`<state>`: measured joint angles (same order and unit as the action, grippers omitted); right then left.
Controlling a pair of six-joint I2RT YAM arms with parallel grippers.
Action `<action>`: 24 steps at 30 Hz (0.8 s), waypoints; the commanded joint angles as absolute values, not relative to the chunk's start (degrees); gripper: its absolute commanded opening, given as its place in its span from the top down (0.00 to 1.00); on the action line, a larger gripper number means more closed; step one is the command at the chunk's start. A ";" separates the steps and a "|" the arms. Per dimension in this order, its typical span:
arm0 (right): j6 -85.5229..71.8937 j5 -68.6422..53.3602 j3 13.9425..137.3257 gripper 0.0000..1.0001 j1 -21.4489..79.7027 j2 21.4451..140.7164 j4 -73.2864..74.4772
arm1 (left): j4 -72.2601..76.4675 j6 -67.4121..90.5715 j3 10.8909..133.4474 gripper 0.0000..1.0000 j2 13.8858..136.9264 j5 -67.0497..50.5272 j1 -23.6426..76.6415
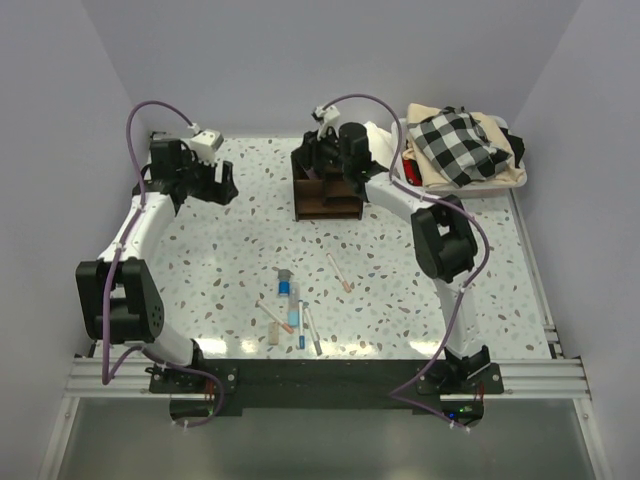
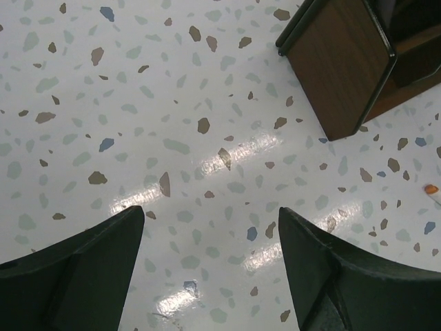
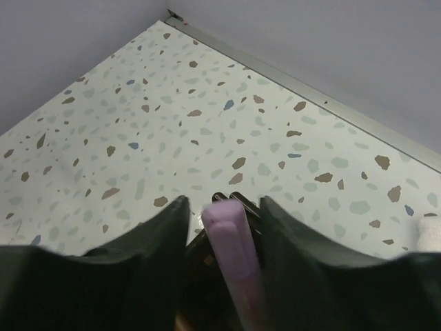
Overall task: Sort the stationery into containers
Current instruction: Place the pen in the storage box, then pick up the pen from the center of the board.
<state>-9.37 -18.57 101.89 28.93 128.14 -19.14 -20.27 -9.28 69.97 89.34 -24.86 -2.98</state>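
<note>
Hovering above the dark wooden organizer (image 1: 325, 200), the right gripper (image 3: 224, 203) is seen opening around a pale pink marker (image 3: 231, 241). The left gripper (image 2: 210, 215) is held wide apart over the table (image 2: 172, 103). Other pens (image 1: 292, 305) are seen scattered near the front edge.
</note>
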 commanded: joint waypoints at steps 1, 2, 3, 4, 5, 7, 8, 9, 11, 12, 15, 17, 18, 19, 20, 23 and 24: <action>-7.73 -18.28 99.58 0.42 28.92 121.47 -27.42 | -19.69 -10.81 72.69 0.16 89.30 -25.40 -3.25; -7.65 -18.63 99.32 0.39 29.00 121.03 -27.42 | -19.51 -11.25 72.51 0.16 89.12 -25.49 -2.90; -7.82 -18.72 99.06 0.36 29.00 120.50 -27.42 | -19.34 -12.82 72.34 0.16 88.60 -25.92 -2.64; -8.17 -18.63 98.88 0.35 28.92 119.19 -27.33 | -18.90 -13.79 72.07 0.15 88.16 -26.19 -2.20; -8.17 -18.63 98.35 0.34 29.00 118.31 -27.25 | -18.64 -15.02 71.46 0.14 87.72 -26.71 -1.15; -8.26 -18.37 97.74 0.33 29.00 116.46 -26.46 | -19.07 -20.11 71.28 0.13 86.05 -28.73 -0.44; -8.26 -17.67 96.95 0.32 28.92 113.84 -25.93 | -19.51 -22.30 71.19 0.12 85.26 -31.00 2.61; -8.26 -17.41 96.33 0.32 29.00 112.34 -24.71 | -20.03 -27.81 71.10 0.12 83.34 -32.42 3.77; -7.74 -14.52 94.06 0.30 28.65 107.35 -22.95 | -23.54 -34.68 71.63 0.12 81.31 -37.41 7.79; -7.30 -13.20 93.17 0.30 28.48 105.23 -20.50 | -28.78 -43.07 72.15 0.12 80.08 -39.36 9.13; -5.98 -4.62 89.04 0.24 27.25 98.21 -13.22 | -39.25 -61.70 75.40 0.14 80.24 -46.48 15.01; -8.78 -3.34 86.76 0.22 23.48 95.38 -8.72 | -48.57 -70.62 76.90 0.15 81.38 -46.94 20.00; -10.09 -5.60 86.23 0.20 21.55 93.62 -3.48 | -53.04 -77.54 77.34 0.16 83.47 -45.37 22.04; -11.67 -6.93 86.48 0.19 17.79 93.17 -0.21 | -54.91 -80.57 77.87 0.17 84.80 -43.61 23.97; -11.86 -8.16 87.96 0.18 16.10 93.25 4.61 | -56.67 -83.21 79.26 0.20 86.21 -40.90 26.95; -8.45 -16.24 88.16 0.17 10.12 93.17 16.94 | -60.90 -88.85 83.83 0.26 92.97 -38.94 30.92; -7.39 -17.13 87.55 0.17 9.15 92.64 20.01 | -62.13 -89.99 85.07 0.27 96.56 -39.02 31.63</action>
